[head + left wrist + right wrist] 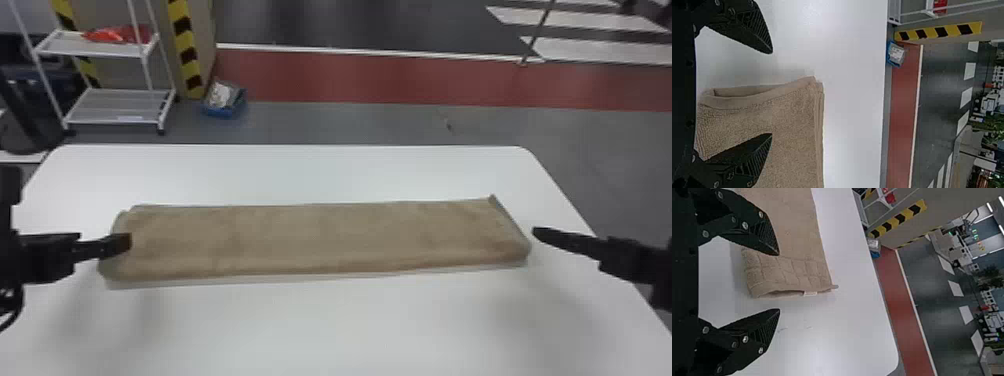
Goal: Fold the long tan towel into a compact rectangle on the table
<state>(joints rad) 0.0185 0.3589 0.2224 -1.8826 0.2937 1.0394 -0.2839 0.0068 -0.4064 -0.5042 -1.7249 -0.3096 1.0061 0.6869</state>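
Observation:
The tan towel (320, 240) lies as a long flat strip across the white table, its layers stacked. My left gripper (125, 242) hovers at the towel's left end; in the left wrist view the same gripper (772, 93) is open, one finger over the towel (793, 129) and the other beyond its end. Just off the right end is my right gripper (540, 234). In the right wrist view that gripper (779, 282) stands open around the level of the towel's end edge (789, 278), holding nothing.
The white table (300, 325) has bare surface in front of and behind the towel. Beyond its far edge, on the floor, are a white rack (120, 105) at the left and a blue box (224, 102) with things in it.

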